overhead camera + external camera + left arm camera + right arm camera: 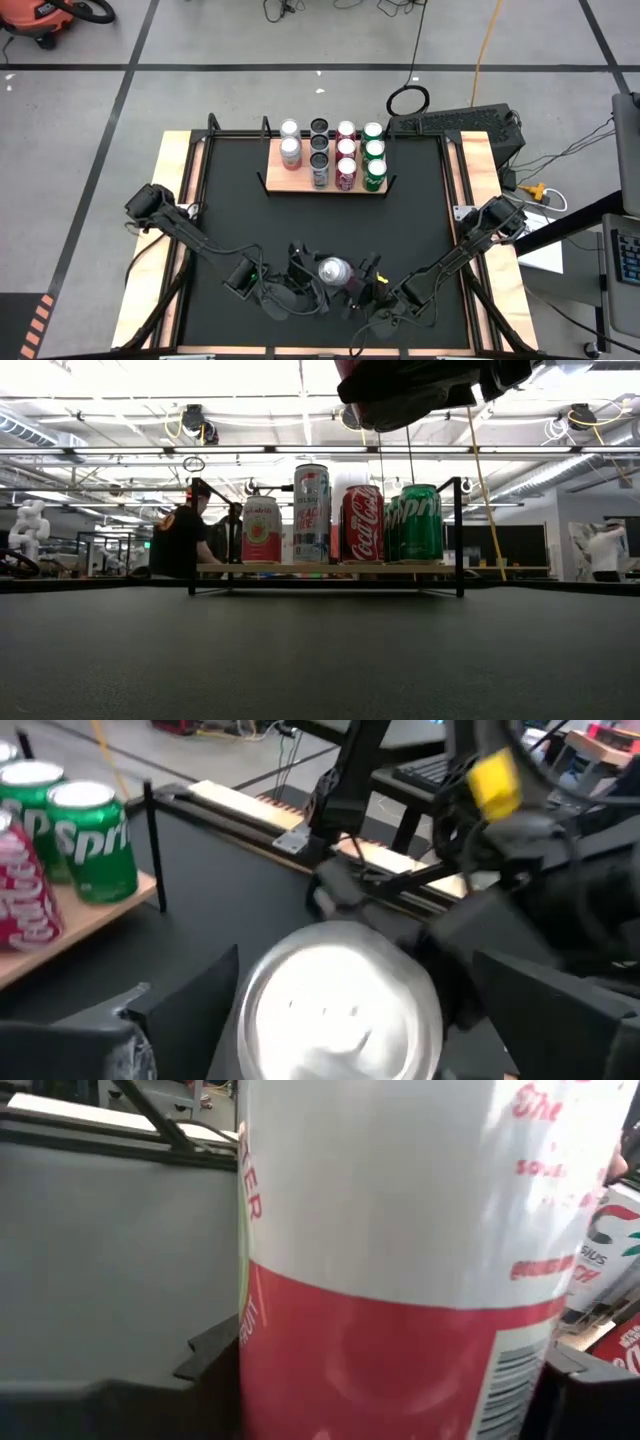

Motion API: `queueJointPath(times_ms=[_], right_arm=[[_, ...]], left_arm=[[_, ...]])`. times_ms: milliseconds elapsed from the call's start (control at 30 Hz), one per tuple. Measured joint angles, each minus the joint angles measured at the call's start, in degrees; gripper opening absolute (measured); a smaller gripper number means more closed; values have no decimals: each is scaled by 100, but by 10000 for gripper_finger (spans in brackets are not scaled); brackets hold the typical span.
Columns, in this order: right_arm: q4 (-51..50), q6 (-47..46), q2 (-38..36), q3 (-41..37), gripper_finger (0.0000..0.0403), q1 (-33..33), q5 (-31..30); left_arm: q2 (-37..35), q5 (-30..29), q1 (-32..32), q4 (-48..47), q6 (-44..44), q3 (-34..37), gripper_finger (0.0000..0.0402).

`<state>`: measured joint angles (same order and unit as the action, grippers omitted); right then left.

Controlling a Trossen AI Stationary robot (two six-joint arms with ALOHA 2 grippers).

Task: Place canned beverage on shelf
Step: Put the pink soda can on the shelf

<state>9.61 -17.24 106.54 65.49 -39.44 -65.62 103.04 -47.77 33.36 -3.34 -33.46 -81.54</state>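
1 can [335,270] between right fingers [215,1345], left fingers [185,1005] apart.

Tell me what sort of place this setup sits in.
Probably a robotics lab or workshop: taped concrete floor, exposed ceiling pipes and lights, cables trailing past the table, and a person working at benches behind the shelf.

A black worktop [230,200] lies bare between the two claws at its near edge and the shelf [300,184] at its far side. Cans [346,152] crowd most of the shelf in four rows; only its front left corner stays open.
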Motion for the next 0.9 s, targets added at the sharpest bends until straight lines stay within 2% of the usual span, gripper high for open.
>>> queueJointPath(times_ms=[200,433,700,900], right_arm=[[-5,-19,1,-4,276,0,428],[-135,-219,0,-4,276,-6,1282],[-173,-269,0,-4,276,-149,1850],[-172,-272,0,-4,276,-315,2380]], left_arm=[[-77,2,92,-17,745,-216,397],[-314,7,351,-195,1587,-238,397],[-378,7,609,-1067,1741,-236,397],[-378,9,622,-1502,1436,-233,397]])
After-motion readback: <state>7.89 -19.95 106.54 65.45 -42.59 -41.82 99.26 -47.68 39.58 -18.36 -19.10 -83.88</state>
